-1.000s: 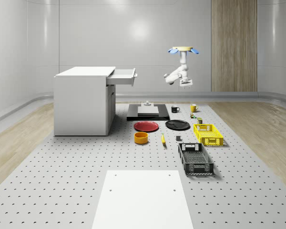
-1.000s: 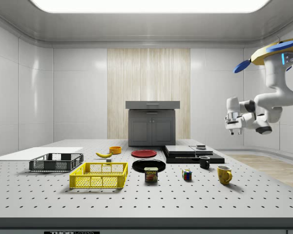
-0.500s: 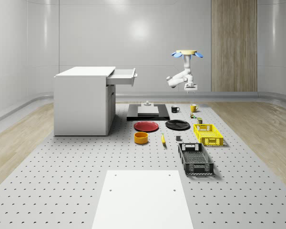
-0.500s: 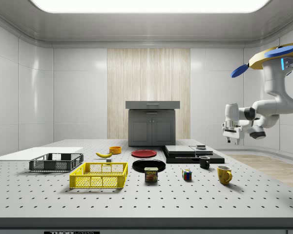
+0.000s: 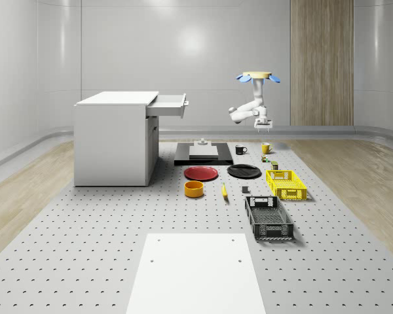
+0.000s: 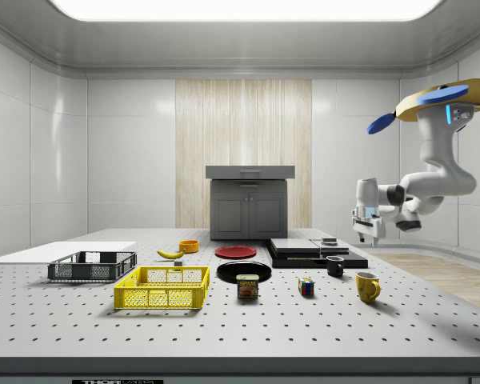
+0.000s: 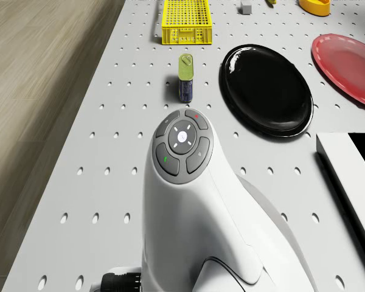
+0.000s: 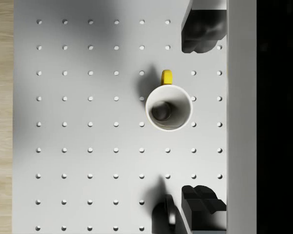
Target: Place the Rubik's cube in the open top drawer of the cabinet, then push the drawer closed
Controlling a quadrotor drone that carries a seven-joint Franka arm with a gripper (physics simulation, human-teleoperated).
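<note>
Above the far end of the bench (image 5: 85, 261) the drone (image 5: 256, 76) hovers, its arm bent down so that the gripper (image 6: 366, 237) hangs in the air, pointing straight at the surface. The fingers (image 8: 200, 29) stand wide apart, with nothing between them. Directly beneath the gripper, well below it, a yellow mug (image 8: 168, 108) stands upright on the perforated top; from the wrist it shows as a white round mouth with a yellow handle, framed between the two dark fingertips. Just beside that, a black mug (image 6: 335, 266) stands near the edge of a black slab (image 6: 312, 252). The cube (image 6: 306, 286) lies on the bench below the gripper and a little nearer the room's middle, close to the yellow mug and next to a tin (image 6: 247, 286); the gripper is well above it and not touching it. Past the tin from the gripper lie a black plate (image 7: 266, 90) and a red plate (image 5: 201, 173), then a yellow crate (image 5: 285, 184) and a dark crate (image 5: 269, 218) further down the bench. The cabinet (image 5: 114, 139) stands well away from the gripper, beyond the slab, and its top drawer (image 5: 169, 105) is pulled out toward the robot's side.
</note>
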